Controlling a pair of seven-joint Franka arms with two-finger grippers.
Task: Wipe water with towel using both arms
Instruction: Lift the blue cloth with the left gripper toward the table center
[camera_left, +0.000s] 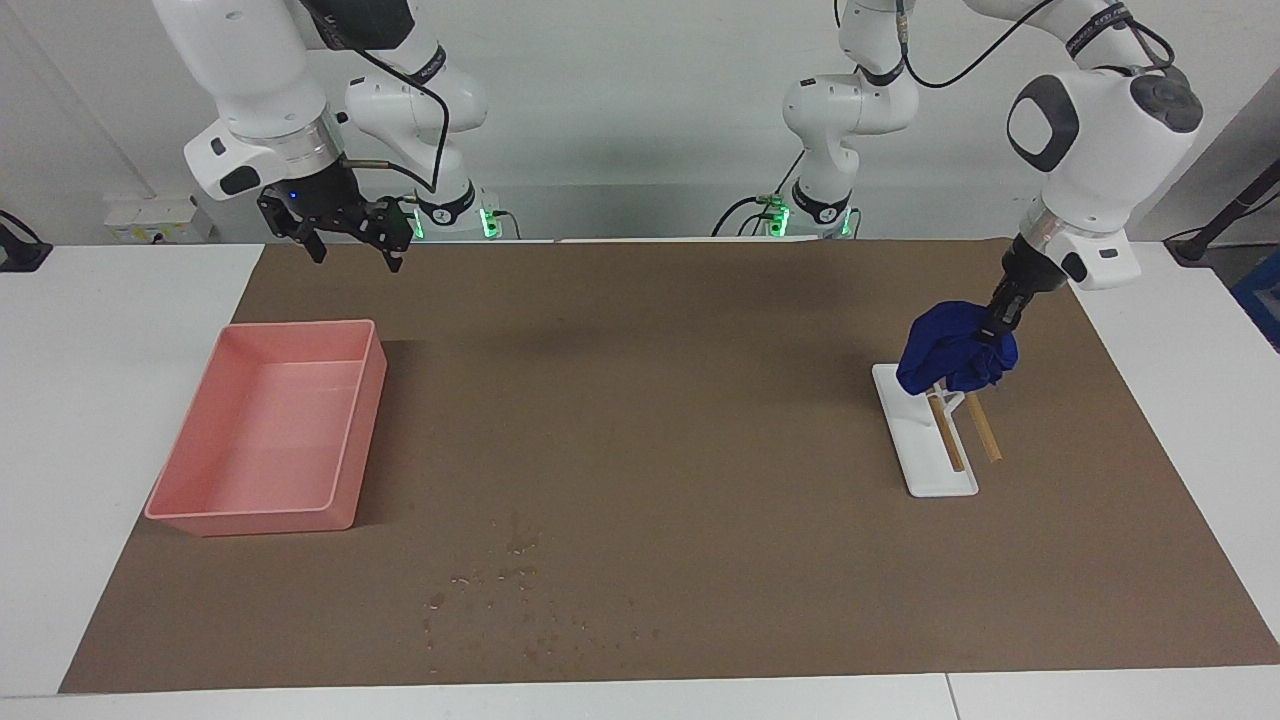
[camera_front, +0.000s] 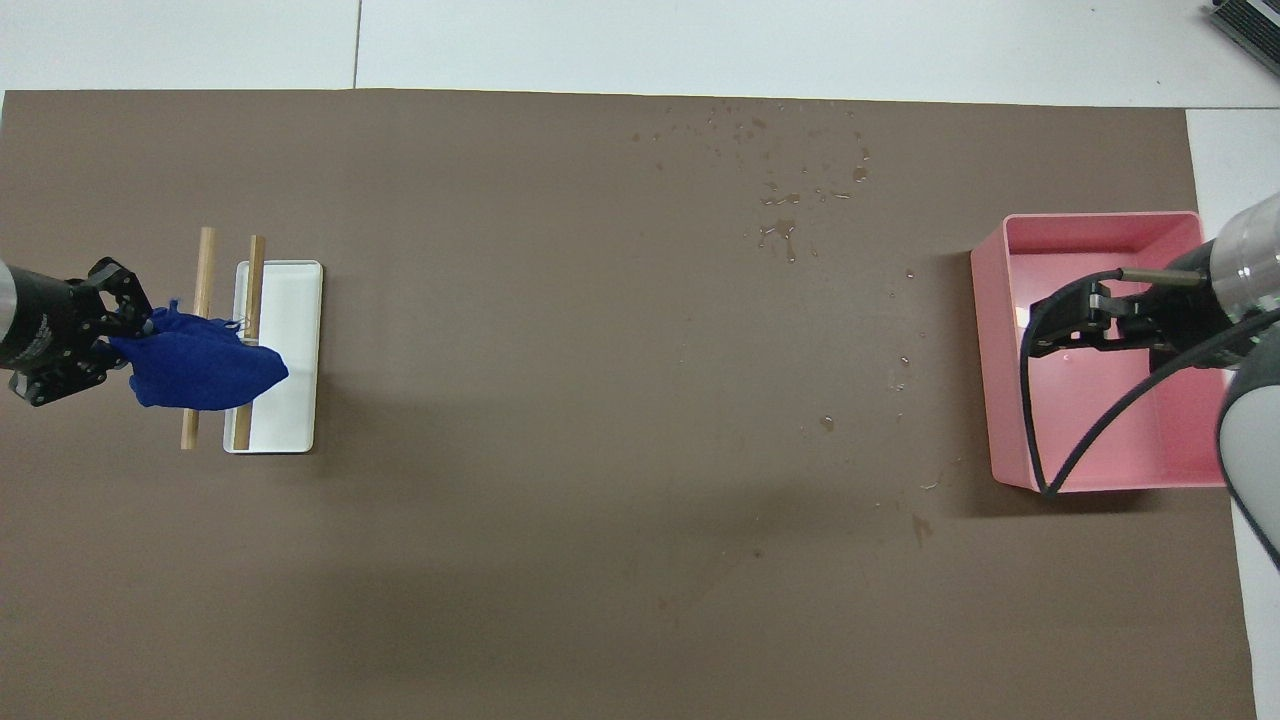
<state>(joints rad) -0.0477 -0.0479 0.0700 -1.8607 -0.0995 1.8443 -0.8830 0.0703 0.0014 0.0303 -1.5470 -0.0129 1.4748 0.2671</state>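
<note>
Left gripper (camera_left: 993, 330) pinches the towel (camera_left: 952, 348), bunched and hanging over the rack (camera_left: 925, 440) at the left arm's end. Right gripper (camera_left: 352, 247) waits with fingers spread over the pink bin (camera_left: 262, 515). Water (camera_front: 790, 190) speckles the mat (camera_front: 550, 400) farther out, at the overhead view's one o'clock.

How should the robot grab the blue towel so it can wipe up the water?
Best by the bunched top edge, coming from above, as the left tool does now: shut on the towel over the white rack. The soft cloth hangs in a loose lump below the pinch, probably free to press on the water.
</note>
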